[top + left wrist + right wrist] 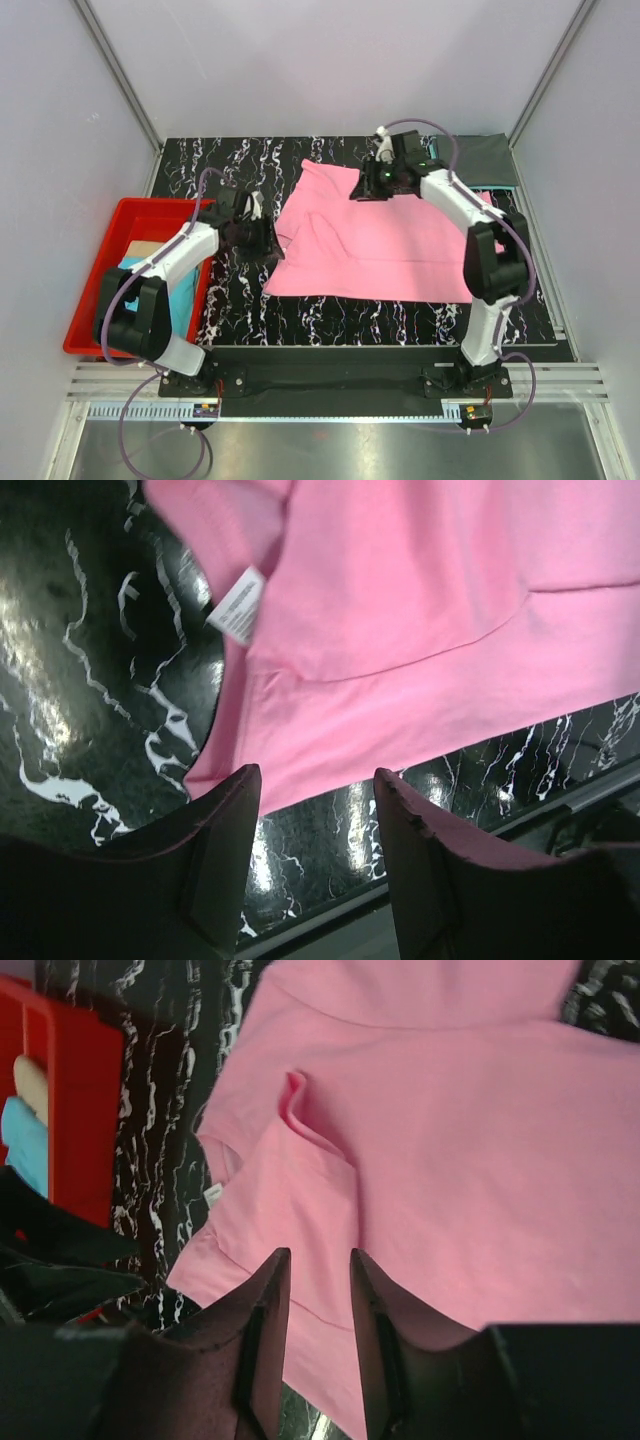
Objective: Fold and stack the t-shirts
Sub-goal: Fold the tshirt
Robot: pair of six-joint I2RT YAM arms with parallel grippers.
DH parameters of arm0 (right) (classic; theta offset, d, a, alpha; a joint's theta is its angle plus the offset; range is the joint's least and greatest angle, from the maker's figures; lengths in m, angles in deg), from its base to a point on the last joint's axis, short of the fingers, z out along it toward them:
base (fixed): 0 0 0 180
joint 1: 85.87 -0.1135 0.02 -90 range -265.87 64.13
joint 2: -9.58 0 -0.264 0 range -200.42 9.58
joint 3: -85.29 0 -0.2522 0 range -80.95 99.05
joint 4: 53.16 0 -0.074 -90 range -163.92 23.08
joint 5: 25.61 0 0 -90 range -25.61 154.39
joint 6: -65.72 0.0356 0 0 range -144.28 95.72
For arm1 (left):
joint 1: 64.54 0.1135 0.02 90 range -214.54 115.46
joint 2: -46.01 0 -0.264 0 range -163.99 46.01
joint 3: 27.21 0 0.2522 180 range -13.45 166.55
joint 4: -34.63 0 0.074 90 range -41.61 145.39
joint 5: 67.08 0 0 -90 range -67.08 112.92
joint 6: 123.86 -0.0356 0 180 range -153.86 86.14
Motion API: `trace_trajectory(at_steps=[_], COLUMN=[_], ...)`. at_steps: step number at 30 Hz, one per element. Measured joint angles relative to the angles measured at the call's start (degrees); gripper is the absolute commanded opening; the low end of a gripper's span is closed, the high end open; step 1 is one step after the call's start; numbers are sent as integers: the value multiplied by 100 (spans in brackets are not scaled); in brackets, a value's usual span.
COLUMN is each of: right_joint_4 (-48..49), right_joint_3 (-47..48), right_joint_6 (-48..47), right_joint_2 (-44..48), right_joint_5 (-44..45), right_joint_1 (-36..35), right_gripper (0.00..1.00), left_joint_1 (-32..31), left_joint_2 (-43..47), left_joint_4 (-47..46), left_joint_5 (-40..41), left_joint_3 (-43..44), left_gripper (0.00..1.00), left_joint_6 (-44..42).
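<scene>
- Pink t-shirt [390,240]: lies spread on the black marbled table [240,290], centre to right. It is not yet a rectangle. The left side is doubled over, with the sleeve rucked and the label [238,605] showing.
- Left gripper [315,780]: hovers at the shirt's left hem corner. Jaws wide and empty, probably placed for the next pinch.
- Right gripper [317,1255]: sits over the far edge of the shirt. Jaws narrowly parted, with no cloth between them.
- Red bin [95,275]: stands at the left of the table and holds teal cloth [25,1140] awaiting folding.
- Dark grey shirt [490,150]: lies at the far right corner, likely the stack site.
</scene>
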Motion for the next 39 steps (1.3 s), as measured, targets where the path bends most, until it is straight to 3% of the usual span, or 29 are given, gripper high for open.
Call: trace_trajectory(at_steps=[7, 14, 20, 31, 39], right_joint_4=[-118, -514, -610, -584, -452], right_joint_3=[1644, 2312, 2312, 2297, 2236], right_joint_6=[-518, -844, -1016, -1093, -1051], right_joint_2=[-1799, -2859, -2988, -2990, -2990], right_joint_5=[-693, -885, -975, -999, -1187], right_joint_1=[-345, -603, -761, -769, -769], right_gripper=[30, 36, 35, 35, 35], left_joint_1=[170, 157, 157, 243, 297], left_joint_2=[-20, -330, -704, -2249, -3139], left_joint_4=[-581, -911, -654, -485, -463], left_joint_5=[-664, -772, -483, 11, 101], left_joint_3=[-538, -546, -155, 2022, 2658], left_gripper=[53, 53, 52, 49, 47], left_joint_6=[446, 540, 483, 413, 409])
